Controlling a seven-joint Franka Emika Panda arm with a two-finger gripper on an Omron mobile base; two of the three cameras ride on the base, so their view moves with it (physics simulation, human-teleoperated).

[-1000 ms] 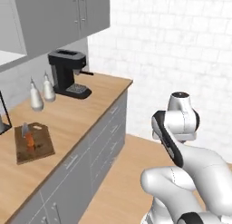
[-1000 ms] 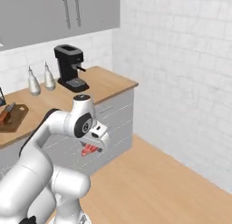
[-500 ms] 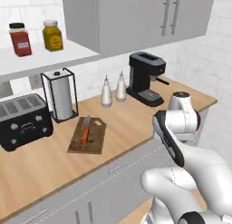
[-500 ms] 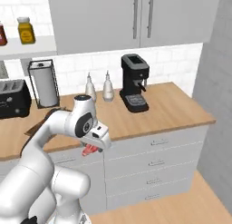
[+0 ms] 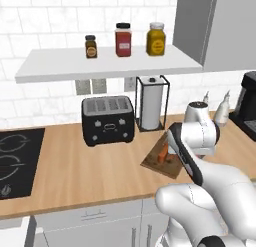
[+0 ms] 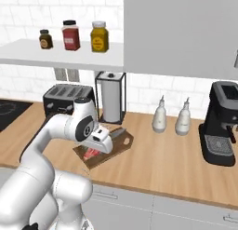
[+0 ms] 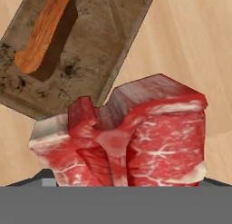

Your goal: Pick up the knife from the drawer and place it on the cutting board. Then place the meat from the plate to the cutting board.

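Spanning wooden counter [image 5: 75, 171]: toaster [image 5: 107, 120], cutting board [image 7: 90, 46], white-tiled wall [image 5: 45, 21].

No legible text, labels or numbers anywhere.

The wall [image 5: 45, 21] is covered with white tiles, and a pale shelf [image 5: 100, 66] hangs on it beside a grey upper cabinet [image 5: 220, 26]. Below runs a light wooden counter [image 5: 75, 171] (with grey drawers [image 5: 90, 223] under it), and a black cooktop [image 5: 15, 161] sits at its left end.
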